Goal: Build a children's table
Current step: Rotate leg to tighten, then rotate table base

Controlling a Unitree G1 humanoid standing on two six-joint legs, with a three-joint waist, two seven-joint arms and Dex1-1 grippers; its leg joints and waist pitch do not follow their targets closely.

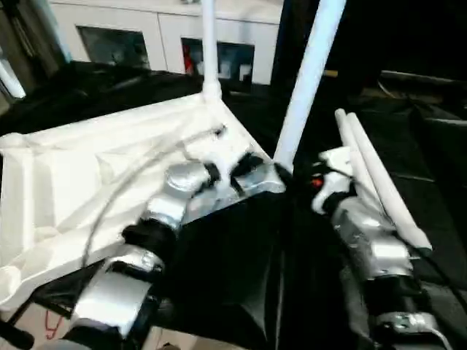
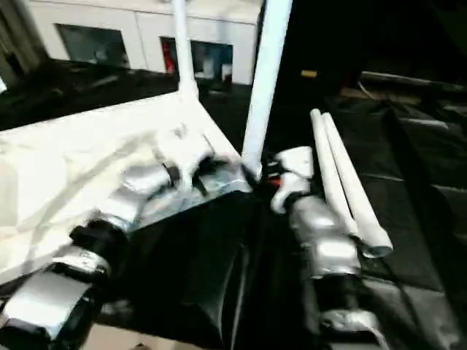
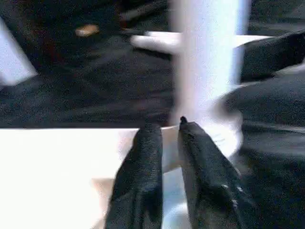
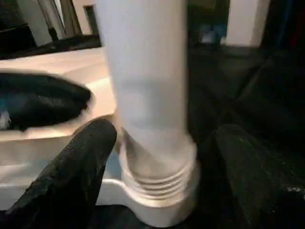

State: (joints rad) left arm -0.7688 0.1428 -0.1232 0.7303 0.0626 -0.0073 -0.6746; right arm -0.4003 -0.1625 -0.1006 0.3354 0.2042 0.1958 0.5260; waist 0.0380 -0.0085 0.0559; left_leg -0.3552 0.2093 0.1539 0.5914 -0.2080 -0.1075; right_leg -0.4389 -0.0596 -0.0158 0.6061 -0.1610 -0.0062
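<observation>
- You see the white tabletop lying upside down on a black cover, with its ribbed underside facing up.
- One white leg stands upright in the far corner socket of the tabletop.
- A second leg stands in the near corner socket, leaning a little to the right in the head views; in the right wrist view its threaded end sits in the round collar of the socket.
- Two more legs lie side by side on the black cover, to the right of the tabletop and touching each other along their length.
- Your left gripper is over the tabletop edge, just beside the base of the near leg. Its fingers stand only a little apart, with a narrow gap between them, and they hold nothing.
- Your right gripper is at the base of the same leg, from the other side. Its fingers are spread wide, one on each side of the leg, and you can see a gap between them and the leg, so they do not grip it.
- A white cabinet with glass doors stands behind the work area.
</observation>
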